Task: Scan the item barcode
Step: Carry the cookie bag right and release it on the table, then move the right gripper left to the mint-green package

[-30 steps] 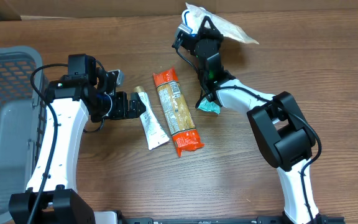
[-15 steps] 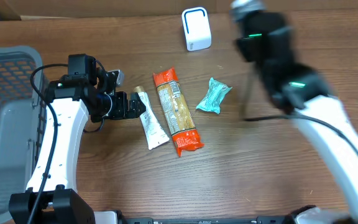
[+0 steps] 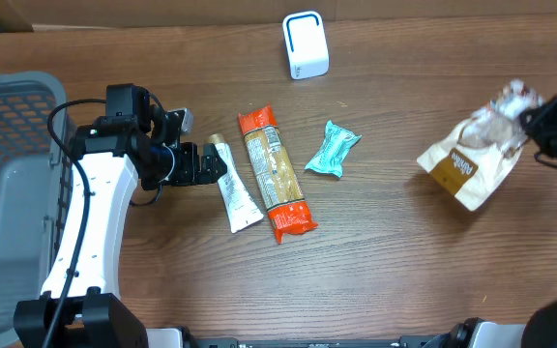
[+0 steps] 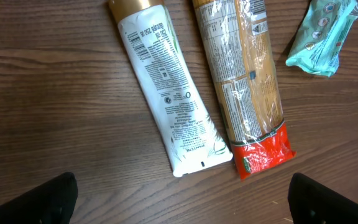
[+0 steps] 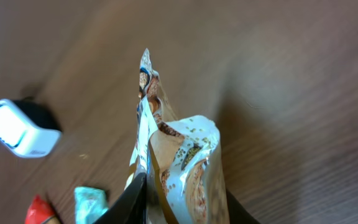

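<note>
My right gripper (image 3: 549, 122) is at the table's far right edge, shut on a brown and white snack bag (image 3: 474, 155). In the right wrist view the bag (image 5: 179, 155) stands between the two dark fingers of the gripper (image 5: 182, 208). The white scanner (image 3: 305, 45) with a blue rim stands at the back middle, far from the bag; the right wrist view shows the scanner (image 5: 22, 129) at left. No barcode is readable on the bag. My left gripper (image 3: 206, 164) is open, high over bare wood just left of a white tube (image 4: 169, 93).
A white tube (image 3: 237, 193), a long orange noodle packet (image 3: 274, 174) and a small teal packet (image 3: 334, 150) lie in the middle of the table. A grey basket (image 3: 8, 193) stands at the left edge. Cardboard lines the back.
The right arm has swung with the bag from beside the scanner at the back to the far right of the table. The left arm has not moved.
</note>
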Available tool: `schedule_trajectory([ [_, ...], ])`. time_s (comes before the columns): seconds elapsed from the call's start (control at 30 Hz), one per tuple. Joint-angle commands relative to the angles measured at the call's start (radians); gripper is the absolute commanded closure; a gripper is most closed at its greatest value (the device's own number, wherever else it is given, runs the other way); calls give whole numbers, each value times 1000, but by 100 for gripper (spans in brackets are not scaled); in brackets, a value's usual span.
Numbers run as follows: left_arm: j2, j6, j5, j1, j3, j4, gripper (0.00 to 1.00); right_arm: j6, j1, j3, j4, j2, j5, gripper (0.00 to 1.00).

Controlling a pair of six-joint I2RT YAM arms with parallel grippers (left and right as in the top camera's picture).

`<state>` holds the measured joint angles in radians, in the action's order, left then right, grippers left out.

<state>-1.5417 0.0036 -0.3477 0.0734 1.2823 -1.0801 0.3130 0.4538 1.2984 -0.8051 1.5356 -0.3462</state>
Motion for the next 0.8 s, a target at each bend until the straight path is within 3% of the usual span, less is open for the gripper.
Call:
schedule_trajectory([
  [0.0,-5,19,0,-2,0,1,1,33,76,-83,57,61,-76,74],
  [0.1,-5,19,0,-2,0,1,0,55,119,-95,66,93,-23,61],
  [0.17,-5,19,0,-2,0,1,0,55,144,-95,50,95,2,35],
  [0.23,-5,19,0,-2,0,1,0,58,158,-91,34,93,1,17],
  [0.33,-5,19,0,-2,0,1,1,58,164,-66,-14,93,-25,5],
  [0.4,-5,19,0,-2,0,1,1,58,164,-35,-55,91,-51,0],
  [0.6,-5,19,0,-2,0,1,0,53,114,137,-225,82,-207,0],
  [0.77,-5,19,0,-2,0,1,0,54,-20,277,-306,49,-259,0],
])
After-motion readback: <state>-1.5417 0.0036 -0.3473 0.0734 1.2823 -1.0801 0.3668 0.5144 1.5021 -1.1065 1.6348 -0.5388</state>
